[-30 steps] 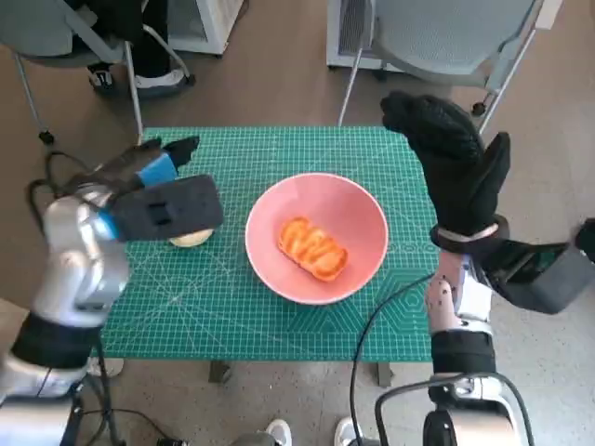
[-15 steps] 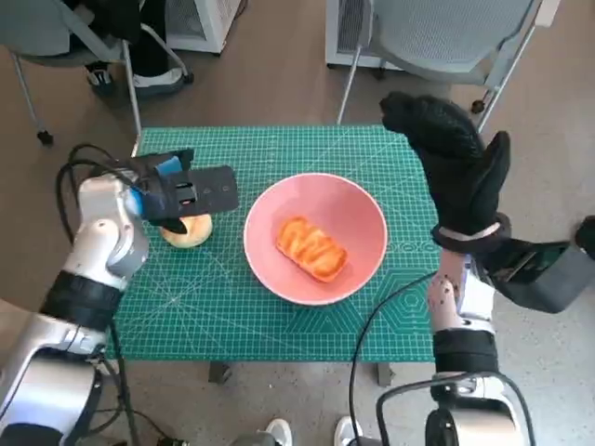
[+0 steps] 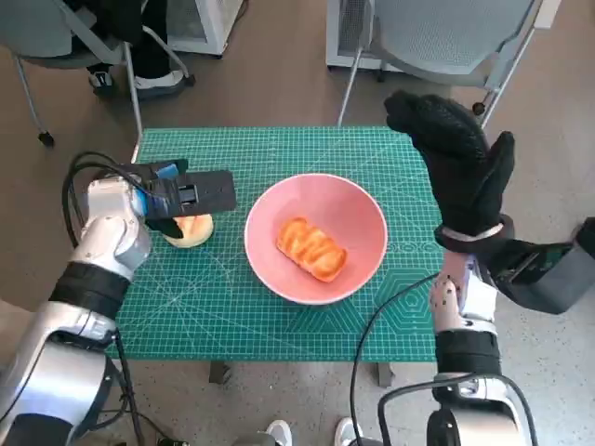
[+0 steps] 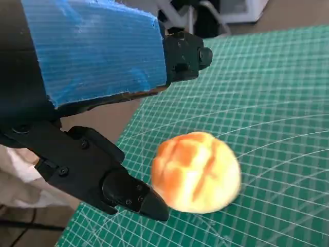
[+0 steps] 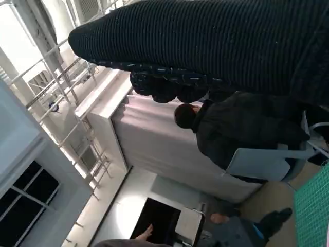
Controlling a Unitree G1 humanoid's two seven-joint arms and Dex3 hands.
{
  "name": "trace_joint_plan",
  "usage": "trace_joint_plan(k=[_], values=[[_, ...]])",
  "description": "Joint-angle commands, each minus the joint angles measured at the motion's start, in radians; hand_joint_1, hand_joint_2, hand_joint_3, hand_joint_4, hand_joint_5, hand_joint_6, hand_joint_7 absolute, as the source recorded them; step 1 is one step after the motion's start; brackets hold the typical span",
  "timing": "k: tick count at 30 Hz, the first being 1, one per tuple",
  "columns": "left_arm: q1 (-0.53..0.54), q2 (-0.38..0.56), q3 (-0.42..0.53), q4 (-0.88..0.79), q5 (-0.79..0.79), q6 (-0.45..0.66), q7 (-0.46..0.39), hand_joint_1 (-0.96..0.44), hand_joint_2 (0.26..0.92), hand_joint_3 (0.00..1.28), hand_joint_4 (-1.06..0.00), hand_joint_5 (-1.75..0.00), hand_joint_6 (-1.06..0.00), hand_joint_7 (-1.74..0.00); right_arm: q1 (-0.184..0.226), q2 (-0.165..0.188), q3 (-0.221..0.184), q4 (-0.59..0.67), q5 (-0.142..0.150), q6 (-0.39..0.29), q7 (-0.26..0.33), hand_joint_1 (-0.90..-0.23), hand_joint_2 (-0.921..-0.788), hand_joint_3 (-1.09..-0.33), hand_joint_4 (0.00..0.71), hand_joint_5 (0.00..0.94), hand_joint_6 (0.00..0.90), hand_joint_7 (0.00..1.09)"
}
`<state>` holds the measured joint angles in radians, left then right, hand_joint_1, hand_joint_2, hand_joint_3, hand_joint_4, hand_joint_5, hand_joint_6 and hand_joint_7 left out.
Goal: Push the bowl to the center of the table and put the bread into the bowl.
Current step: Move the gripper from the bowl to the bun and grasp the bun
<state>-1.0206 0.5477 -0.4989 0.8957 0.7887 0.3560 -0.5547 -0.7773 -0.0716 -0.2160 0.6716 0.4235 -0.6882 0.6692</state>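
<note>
Bowl point(image 3: 316, 238), pink, sits about mid-bench on the green cutting mat point(image 3: 232, 316). One glazed bread point(image 3: 312, 248) lies inside it, on the bowl floor.

A second bread, a pale round bun point(image 3: 190, 229), lies on the mat left of the bowl, apart from its rim. Left hand point(image 3: 181, 197) is directly over the bun; in the wrist view the fingers point(image 4: 118, 188) are spread, one black tip just beside the bun point(image 4: 196, 172), whether touching I cannot tell. Hand holds nothing.

Right hand point(image 3: 456, 163) is raised above the bench's right edge, fingers extended and apart, empty.

Surroundings: grey chair point(image 3: 446, 42) behind the bench, another chair point(image 3: 65, 42) far left. Black cable point(image 3: 381, 325) crosses the mat's near right corner. A person point(image 5: 241, 131) in dark clothing sits in the background of the right wrist view.
</note>
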Motion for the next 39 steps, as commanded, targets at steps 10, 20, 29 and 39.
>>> trace_joint_plan(k=[10,20,29,39], values=[[-0.089,-0.056,-0.051,0.165,0.010,-0.015,0.036,-0.34,0.641,0.00,0.00,0.00,-0.03,-0.01,0.016,-0.002,0.002,0.009,-0.014,0.006,-0.011,-0.691,-0.921,-0.879,0.113,0.000,0.035,0.40],[-0.108,-0.098,-0.078,0.250,0.004,-0.019,0.056,-0.37,0.647,0.00,0.00,0.00,-0.05,-0.02,0.017,-0.006,-0.002,0.011,-0.012,0.006,-0.010,-0.691,-0.921,-0.882,0.112,0.000,0.041,0.41],[-0.117,-0.140,-0.090,0.317,-0.003,-0.043,0.098,-0.28,0.636,0.00,0.00,0.00,-0.05,-0.02,0.029,-0.010,-0.001,-0.003,-0.014,0.006,-0.013,-0.691,-0.921,-0.885,0.112,0.000,0.048,0.41],[-0.104,-0.169,-0.081,0.353,-0.022,-0.074,0.158,-0.23,0.642,0.00,0.00,0.00,-0.06,-0.01,0.044,-0.024,-0.003,-0.032,-0.014,0.016,-0.018,-0.688,-0.921,-0.886,0.116,0.002,0.051,0.41]])
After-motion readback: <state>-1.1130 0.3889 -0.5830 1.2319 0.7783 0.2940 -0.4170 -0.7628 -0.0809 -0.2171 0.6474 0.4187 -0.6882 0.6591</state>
